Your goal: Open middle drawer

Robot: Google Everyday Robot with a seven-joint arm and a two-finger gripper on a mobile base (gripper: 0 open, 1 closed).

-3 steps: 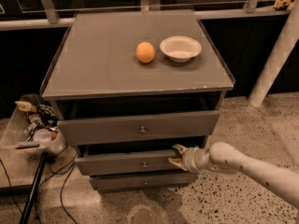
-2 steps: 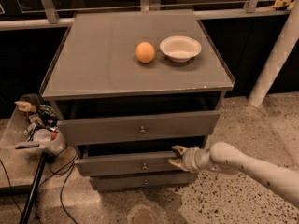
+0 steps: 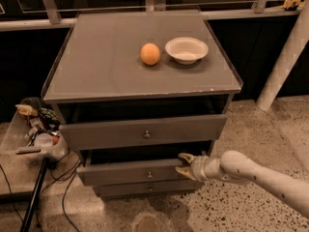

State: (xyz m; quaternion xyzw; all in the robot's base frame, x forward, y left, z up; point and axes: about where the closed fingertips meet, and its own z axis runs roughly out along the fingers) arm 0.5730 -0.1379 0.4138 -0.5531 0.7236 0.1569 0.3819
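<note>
Speckled floor, grey cabinet (image 3: 106, 66). The middle drawer (image 3: 120, 174) sits slightly out, its right end touching the fingers (image 3: 185, 156) of the gripper (image 3: 184, 165), which look shut, not spread. Its knob (image 3: 149, 174) is well to their left. I reckon they could slip off that edge mid-pull.

I see dim overhead light: sheen on the cabinet top (image 3: 106, 66), black shadow beneath (the gripper (image 3: 185, 165), at the right end of the middle drawer (image 3: 120, 173), shows pale).
</note>
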